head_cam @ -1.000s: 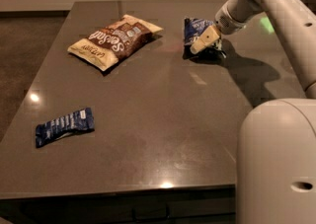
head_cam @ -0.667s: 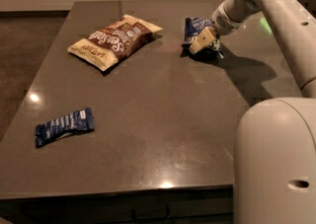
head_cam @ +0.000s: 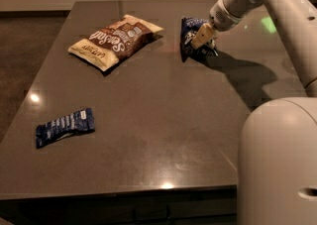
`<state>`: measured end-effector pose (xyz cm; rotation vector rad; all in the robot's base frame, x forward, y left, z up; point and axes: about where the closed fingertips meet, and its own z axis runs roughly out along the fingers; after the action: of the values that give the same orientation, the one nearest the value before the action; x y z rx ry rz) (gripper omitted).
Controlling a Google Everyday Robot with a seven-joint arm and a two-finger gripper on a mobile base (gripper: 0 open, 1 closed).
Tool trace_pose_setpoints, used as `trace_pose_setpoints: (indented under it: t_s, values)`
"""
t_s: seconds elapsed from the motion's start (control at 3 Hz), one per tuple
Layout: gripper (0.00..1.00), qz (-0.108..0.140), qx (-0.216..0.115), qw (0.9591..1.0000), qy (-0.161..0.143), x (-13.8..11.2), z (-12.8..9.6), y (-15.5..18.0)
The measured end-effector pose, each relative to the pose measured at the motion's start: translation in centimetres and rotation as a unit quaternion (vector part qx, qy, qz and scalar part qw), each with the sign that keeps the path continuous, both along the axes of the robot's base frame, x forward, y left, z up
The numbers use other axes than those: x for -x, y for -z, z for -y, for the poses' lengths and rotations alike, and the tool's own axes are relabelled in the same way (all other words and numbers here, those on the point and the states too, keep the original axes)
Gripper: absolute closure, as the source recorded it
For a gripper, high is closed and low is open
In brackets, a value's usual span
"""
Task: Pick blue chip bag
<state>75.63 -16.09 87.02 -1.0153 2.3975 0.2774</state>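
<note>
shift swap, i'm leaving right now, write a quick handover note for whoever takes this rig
Pincer: at the far right of the table, against the blue chip bag; grip not readable here.
Blue chip bag: appears to rest on the table, not lifted.
Brown-and-cream chip bag far left, small blue wrapper near left; both apart from the arm.
Done: reach to the bag.
Left: confirm the grasp, lift the bag clear.

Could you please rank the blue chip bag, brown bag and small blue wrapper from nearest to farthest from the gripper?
The gripper sits at the table's far right.
1. blue chip bag, right at it.
2. brown bag, far left.
3. small blue wrapper, near left.
</note>
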Motion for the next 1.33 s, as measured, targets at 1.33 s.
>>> trace_pose_setpoints:
  t_s: [1.33]
  values:
    - [1.00,0.072,-0.010,0.9841,-0.162,10.7,-6.6,-11.4]
